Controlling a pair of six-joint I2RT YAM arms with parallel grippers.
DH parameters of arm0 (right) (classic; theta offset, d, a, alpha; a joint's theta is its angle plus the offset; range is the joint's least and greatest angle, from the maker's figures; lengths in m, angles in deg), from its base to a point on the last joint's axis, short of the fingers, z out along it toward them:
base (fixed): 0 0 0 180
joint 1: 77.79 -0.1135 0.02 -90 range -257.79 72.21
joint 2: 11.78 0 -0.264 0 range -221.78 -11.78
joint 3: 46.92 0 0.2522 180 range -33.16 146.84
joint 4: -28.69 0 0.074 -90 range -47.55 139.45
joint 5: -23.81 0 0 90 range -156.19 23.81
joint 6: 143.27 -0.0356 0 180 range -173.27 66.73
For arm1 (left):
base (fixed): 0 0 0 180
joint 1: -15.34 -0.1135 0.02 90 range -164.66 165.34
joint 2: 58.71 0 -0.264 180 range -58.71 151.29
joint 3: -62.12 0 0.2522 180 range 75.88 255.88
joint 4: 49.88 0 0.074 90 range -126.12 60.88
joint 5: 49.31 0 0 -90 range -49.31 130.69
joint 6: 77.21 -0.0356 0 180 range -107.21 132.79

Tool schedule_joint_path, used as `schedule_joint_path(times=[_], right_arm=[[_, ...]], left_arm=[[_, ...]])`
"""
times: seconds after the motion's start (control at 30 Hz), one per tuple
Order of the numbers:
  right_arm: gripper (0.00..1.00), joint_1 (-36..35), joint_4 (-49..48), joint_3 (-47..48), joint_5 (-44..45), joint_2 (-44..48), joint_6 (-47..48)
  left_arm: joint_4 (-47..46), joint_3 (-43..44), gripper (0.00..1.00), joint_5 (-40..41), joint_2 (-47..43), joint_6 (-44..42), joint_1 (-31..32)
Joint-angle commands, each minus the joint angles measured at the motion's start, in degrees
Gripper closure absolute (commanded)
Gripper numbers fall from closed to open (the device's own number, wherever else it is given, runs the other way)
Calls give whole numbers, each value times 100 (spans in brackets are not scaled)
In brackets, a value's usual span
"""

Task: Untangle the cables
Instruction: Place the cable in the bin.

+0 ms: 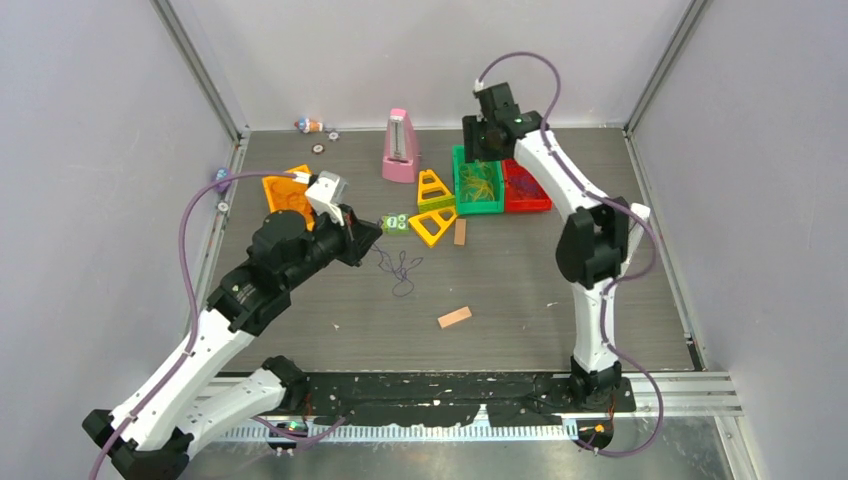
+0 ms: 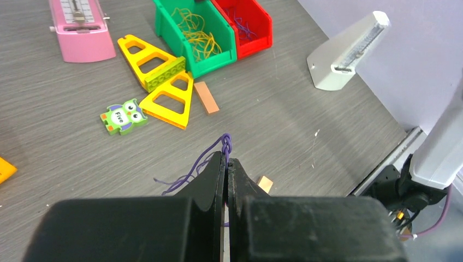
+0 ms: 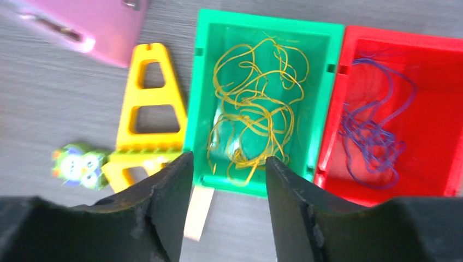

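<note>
Closest to my left wrist camera, the left end effector [image 2: 226, 159] was clenched, its two fingers pressed flat together with a knotted bit of the loose purple cables [image 2: 225, 144] sticking out right at the tips. From the top view, those strands trailed off it onto the bare counter [image 1: 520, 290], lying near the middle and just in front of the yellow triangular frames [image 1: 435, 208].

The right end effector [image 3: 228, 162] was released. Its jaws stood apart with nothing between them, and it hung above the back part of the green bin [image 3: 262, 19]. The yellow cables [image 3: 256, 109] lay inside that bin in a loose heap. The red bin [image 3: 437, 82] sat touching it on the right and held the sorted purple cables [image 3: 371, 136] in a small clump.

I could also see a pink metronome [image 1: 401, 148] left of the bins at the back of the counter, a green owl tile [image 2: 123, 115] beside the yellow frames, and a small orange block [image 1: 454, 318] lying well apart from everything, nearer the arm bases.
</note>
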Motion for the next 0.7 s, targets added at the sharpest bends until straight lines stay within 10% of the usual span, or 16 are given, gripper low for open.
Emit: schedule_joint_path(times=[0.0, 0.17, 0.67], right_arm=[[34, -23, 47, -475, -327, 1414, 127], [3, -28, -955, -2596, -770, 2795, 134], [3, -28, -2887, -6933, -1059, 6404, -397]], left_arm=[[127, 419, 100, -196, 116, -217, 160], [60, 630, 100, -495, 438, -236, 418], [-474, 1303, 100, -640, 1670, -303, 1245]])
